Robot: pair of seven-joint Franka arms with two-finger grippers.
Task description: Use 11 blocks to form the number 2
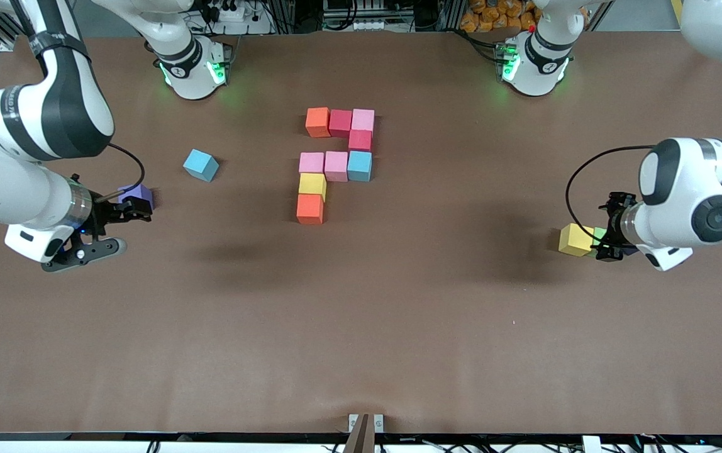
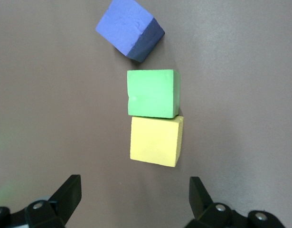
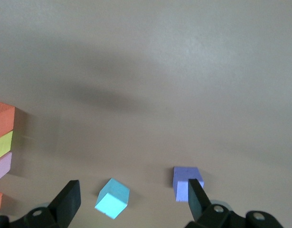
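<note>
The left gripper is hovering over the table at the left arm's end, jaws standing wide and holding nothing. In the left wrist view, a yellow cube is lying just ahead of the jaw gap, roughly centred between the fingers. A green cube is touching it on the side away from the jaws, and a dark blue cube is sitting past the green one, rotated and slightly apart from it.

The right gripper is hovering over the right arm's end, jaws also wide and empty. In the right wrist view, a purple cube is lying close beside one fingertip, and a light blue cube is sitting tilted between the two fingers, farther off.

The partial digit is lying at mid-table, well apart from both jaw sets. It is consisting of nine touching cubes: an orange, red and pink row, a red cube below the pink one, a pink, pink and blue row, then a yellow cube and an orange cube in a column. The last row is not yet fully laid.
</note>
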